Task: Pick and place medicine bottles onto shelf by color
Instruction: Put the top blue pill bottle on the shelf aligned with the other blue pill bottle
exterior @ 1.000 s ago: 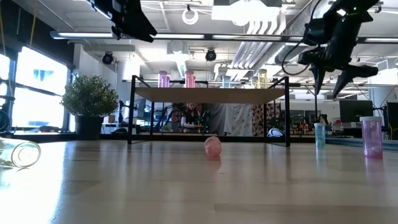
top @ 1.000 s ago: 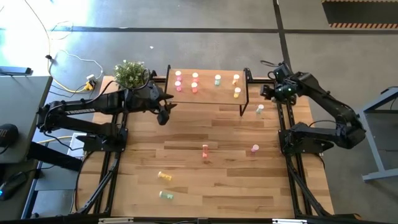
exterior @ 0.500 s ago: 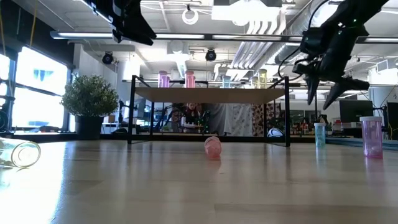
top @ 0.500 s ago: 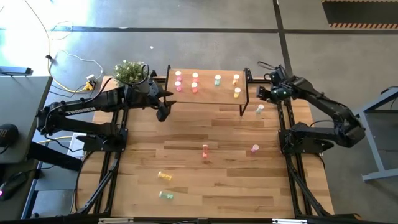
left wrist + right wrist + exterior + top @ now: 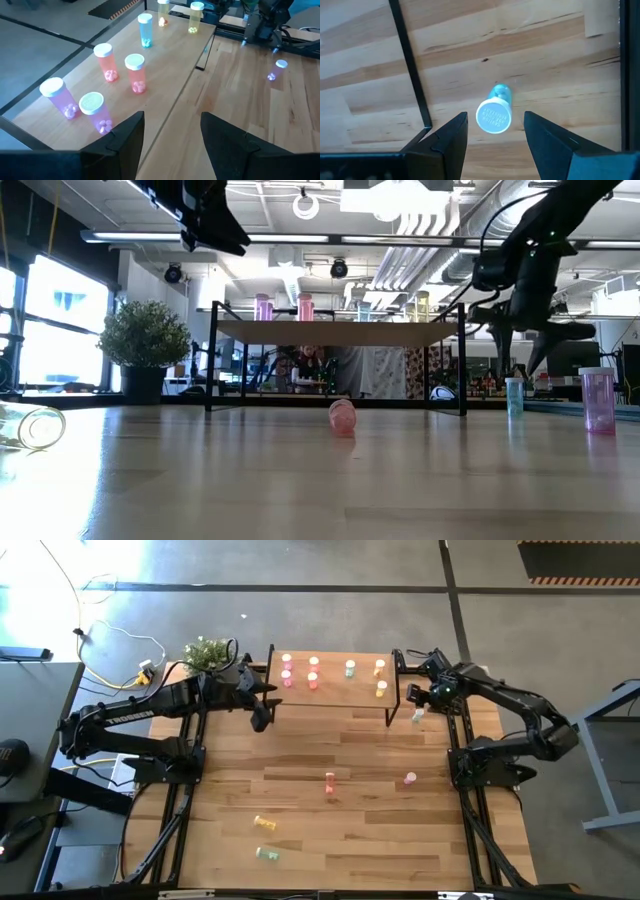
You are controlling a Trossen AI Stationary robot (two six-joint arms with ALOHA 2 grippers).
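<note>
Right wrist view, pale blue-green bottle, white cap, upright, below open right hand

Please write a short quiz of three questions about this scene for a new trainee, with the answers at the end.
1. True or false: the right gripper is shut on the blue-green bottle.
2. How many bottles stand on the shelf? A) four B) seven C) ten
3. Fill in: the left gripper hangs near the shelf's ____ end, by the potted plant.

Key:
1. False: it is open, above the standing bottle.
2. B
3. left
</note>
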